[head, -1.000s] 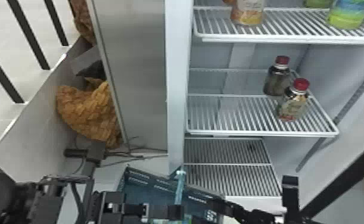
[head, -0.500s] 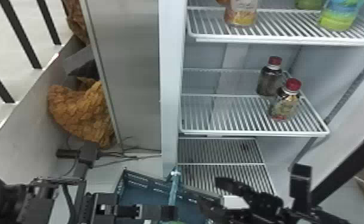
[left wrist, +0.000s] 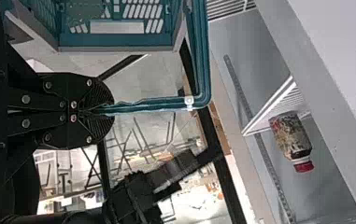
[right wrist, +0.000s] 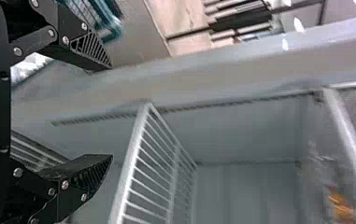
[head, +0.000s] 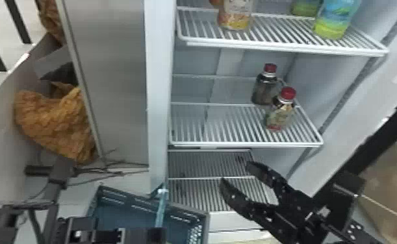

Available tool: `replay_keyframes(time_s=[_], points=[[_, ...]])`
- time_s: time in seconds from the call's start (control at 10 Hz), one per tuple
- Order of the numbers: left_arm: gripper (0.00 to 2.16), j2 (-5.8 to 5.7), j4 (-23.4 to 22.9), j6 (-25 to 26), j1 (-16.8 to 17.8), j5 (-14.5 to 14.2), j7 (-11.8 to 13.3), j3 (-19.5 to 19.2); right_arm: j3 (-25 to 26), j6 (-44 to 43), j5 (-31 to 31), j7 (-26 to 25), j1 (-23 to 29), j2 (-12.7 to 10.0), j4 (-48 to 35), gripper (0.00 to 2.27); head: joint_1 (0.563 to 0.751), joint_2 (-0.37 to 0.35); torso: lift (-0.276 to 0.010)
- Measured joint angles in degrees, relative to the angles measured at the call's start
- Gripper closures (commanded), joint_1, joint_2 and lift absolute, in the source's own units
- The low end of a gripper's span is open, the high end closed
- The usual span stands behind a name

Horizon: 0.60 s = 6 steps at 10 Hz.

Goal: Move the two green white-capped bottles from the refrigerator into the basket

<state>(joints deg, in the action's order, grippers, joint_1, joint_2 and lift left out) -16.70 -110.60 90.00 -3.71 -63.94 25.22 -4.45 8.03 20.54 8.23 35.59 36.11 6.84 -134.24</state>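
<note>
The front green bottle (head: 335,20) stood on the refrigerator's upper shelf (head: 272,47), its top cut off by the head view's upper edge. The rear green bottle (head: 304,9), beside and behind it, was cut off even lower, so the caps' colour could not be told. A bottle with an orange and yellow label (head: 235,16) stood on the same shelf, toward its left side, its top cropped too.

In the head view, two red-capped bottles stood on the middle shelf (head: 246,143), the front one (head: 280,112) partly covering the rear one (head: 264,87). The basket (head: 142,202) ran out of the bottom edge, the left gripper (head: 157,235) in front of part of it. The left wrist view showed that gripper's fingers closed on the basket's handle (left wrist: 147,105) more plainly, with a red-capped bottle well apart from them.

The right gripper (head: 235,173) had its fingers spread, in front of the lower shelf (head: 191,194). The right wrist view showed a wide gap between them, and an orange patch (right wrist: 341,203) too blurred to name. Seen from the head, both green bottles were well apart from those fingers, above and to the right.
</note>
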Motion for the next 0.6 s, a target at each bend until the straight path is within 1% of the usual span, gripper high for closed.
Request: replay_keyframes(time_s=[0.2, 0.4, 0.6], points=[[1.16, 0.03, 0.00, 0.00, -0.07, 0.10, 0.00, 0.07, 0.34, -7.53, 1.16, -5.16, 1.83, -2.01, -0.42, 0.33, 0.695, -0.206, -0.263], [1.16, 0.01, 0.00, 0.00, -0.02, 0.09, 0.00, 0.12, 0.16, -15.33, 1.92, -11.49, 4.64, -4.02, -1.07, 0.28, 0.695, -0.242, -0.263], [1.16, 0.00, 0.00, 0.00, -0.10, -0.01, 0.00, 0.18, -1.04, -19.30, 2.29, -16.53, 6.06, -4.35, -1.47, 0.22, 0.695, -0.263, -0.263]])
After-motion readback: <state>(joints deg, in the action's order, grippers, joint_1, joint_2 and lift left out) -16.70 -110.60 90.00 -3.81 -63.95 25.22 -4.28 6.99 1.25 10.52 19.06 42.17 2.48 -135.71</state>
